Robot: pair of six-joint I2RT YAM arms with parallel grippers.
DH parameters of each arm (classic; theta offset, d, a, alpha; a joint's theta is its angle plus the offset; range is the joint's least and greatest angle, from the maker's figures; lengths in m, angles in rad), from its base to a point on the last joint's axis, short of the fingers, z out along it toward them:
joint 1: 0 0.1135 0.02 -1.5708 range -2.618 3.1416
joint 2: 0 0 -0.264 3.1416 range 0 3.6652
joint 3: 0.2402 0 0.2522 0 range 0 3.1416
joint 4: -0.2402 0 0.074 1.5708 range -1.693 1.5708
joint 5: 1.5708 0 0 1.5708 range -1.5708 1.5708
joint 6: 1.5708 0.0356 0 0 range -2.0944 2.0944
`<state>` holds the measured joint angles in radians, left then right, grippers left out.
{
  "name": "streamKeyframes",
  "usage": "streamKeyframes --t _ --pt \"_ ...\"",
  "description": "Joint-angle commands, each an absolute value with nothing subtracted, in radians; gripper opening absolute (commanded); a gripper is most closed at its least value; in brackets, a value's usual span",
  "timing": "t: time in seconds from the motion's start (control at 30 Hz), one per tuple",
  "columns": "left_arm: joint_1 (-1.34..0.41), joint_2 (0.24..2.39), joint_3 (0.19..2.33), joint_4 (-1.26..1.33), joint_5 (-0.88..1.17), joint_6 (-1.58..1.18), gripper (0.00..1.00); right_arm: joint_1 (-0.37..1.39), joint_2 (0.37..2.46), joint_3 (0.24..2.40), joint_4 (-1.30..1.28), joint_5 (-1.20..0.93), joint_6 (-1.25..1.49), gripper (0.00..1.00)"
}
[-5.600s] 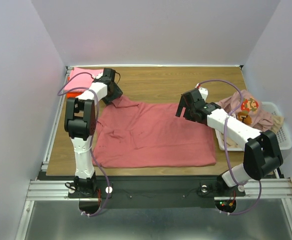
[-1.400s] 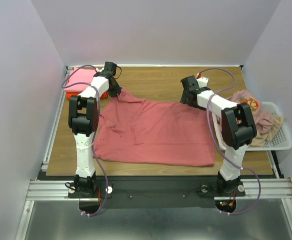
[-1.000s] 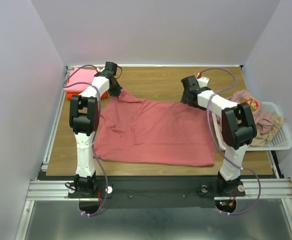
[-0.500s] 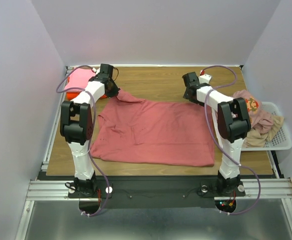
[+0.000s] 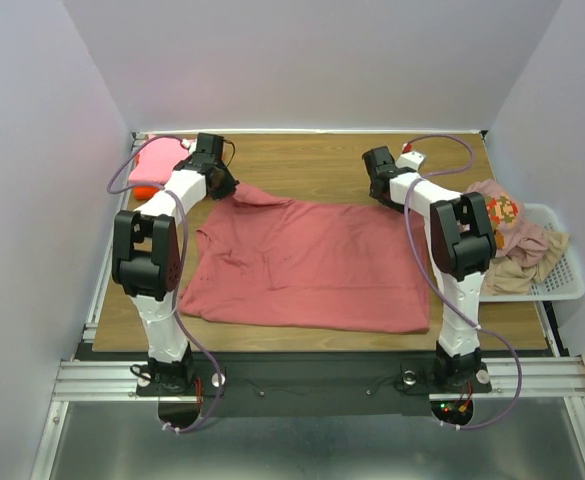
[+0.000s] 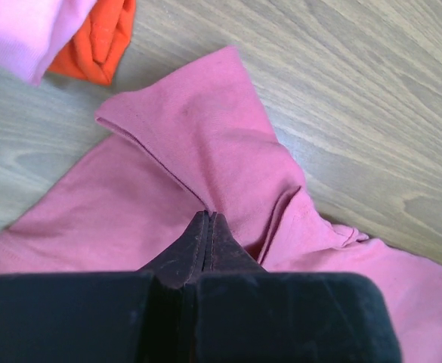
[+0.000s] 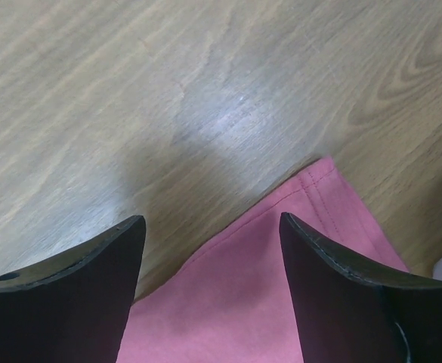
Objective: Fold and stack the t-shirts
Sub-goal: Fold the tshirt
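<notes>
Dusty rose-red cloth t-shirt (image 5: 307, 265) lies spread flat mid-way across the brown wood-grain tabletop (image 5: 312, 160), smoother and wider than five seconds ago. The left pincer (image 6: 208, 217), closed tight on a pucker by that shirt's far-left sleeve, has lifted it a little. The right pincer (image 7: 211, 218), jaws wide apart, has swung forward and hangs over the shirt's far-right corner. Beyond the sleeve a folded light pink t-shirt (image 5: 160, 157) rests on a bright orange t-shirt (image 5: 144, 186). Right of the rose-red shirt, a white plastic mesh basket (image 5: 572, 288) holds a pale pink printed t-shirt (image 5: 502, 212) and a beige t-shirt (image 5: 517, 280). Plain pale lilac walls (image 5: 302, 60) stand around.
</notes>
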<state>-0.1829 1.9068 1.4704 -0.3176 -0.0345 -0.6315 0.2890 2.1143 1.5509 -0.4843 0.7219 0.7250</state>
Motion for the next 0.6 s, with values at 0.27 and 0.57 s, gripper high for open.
streamKeyframes --t 0.27,0.57 --pt "-0.186 1.789 1.410 -0.272 -0.049 -0.615 0.00 0.287 2.166 1.539 -0.469 0.784 0.799 0.54" --pt "-0.186 1.740 1.371 -0.272 -0.075 -0.621 0.00 0.287 2.085 1.467 -0.474 0.779 0.811 0.15"
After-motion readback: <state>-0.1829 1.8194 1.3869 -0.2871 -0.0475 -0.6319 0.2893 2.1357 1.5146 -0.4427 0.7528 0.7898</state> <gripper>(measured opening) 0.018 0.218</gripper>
